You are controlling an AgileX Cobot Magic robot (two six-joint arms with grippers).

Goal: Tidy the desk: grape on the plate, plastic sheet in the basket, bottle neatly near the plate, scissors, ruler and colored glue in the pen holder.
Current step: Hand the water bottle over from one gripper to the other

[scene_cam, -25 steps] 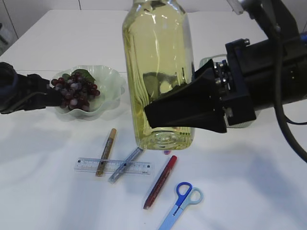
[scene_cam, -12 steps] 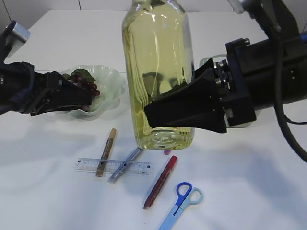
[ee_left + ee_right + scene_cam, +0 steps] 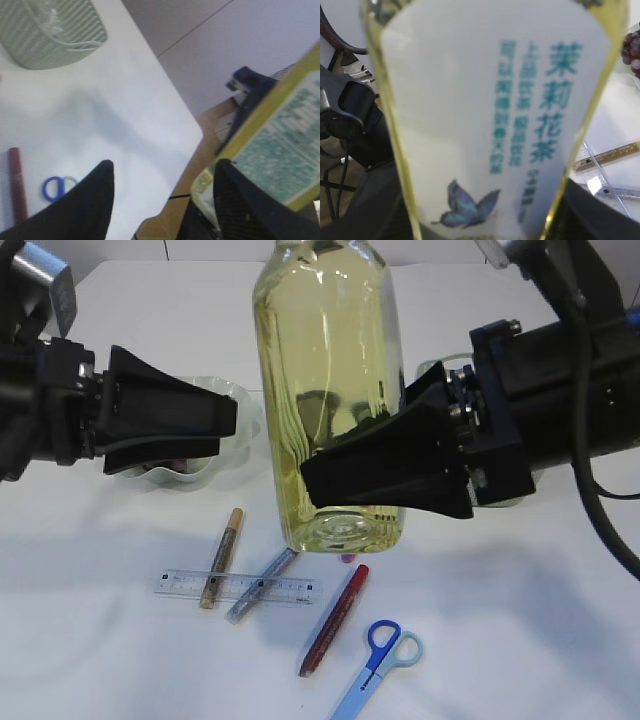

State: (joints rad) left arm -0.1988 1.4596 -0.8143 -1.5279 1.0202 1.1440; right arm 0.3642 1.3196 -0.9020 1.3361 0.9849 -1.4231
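Since a second ago the left gripper (image 3: 205,425) has risen off the grapes and drawn toward the camera; its two fingers (image 3: 80,210) stand spread with nothing between them, and it now hides the grapes from the exterior view. Behind it, only the wavy rim of the one pale green plate (image 3: 240,400) shows. The right gripper (image 3: 340,475) has not shifted: its fingers are clamped on the sides of the single bottle (image 3: 325,370), a clear one of yellow tea held upright in the air, just right of the plate. The right wrist view is filled by its white label with blue characters and a butterfly.

On the white table (image 3: 100,640) below the bottle lie one clear ruler (image 3: 180,585), four glue pens, gold (image 3: 222,555), silver (image 3: 262,585), red and a pink one mostly hidden behind the bottle, the gold and silver crossing the ruler, and one pair of blue scissors (image 3: 380,650) nearest the camera. The left wrist view shows one green basket (image 3: 50,35) with crinkled plastic sheet (image 3: 50,17) inside it.
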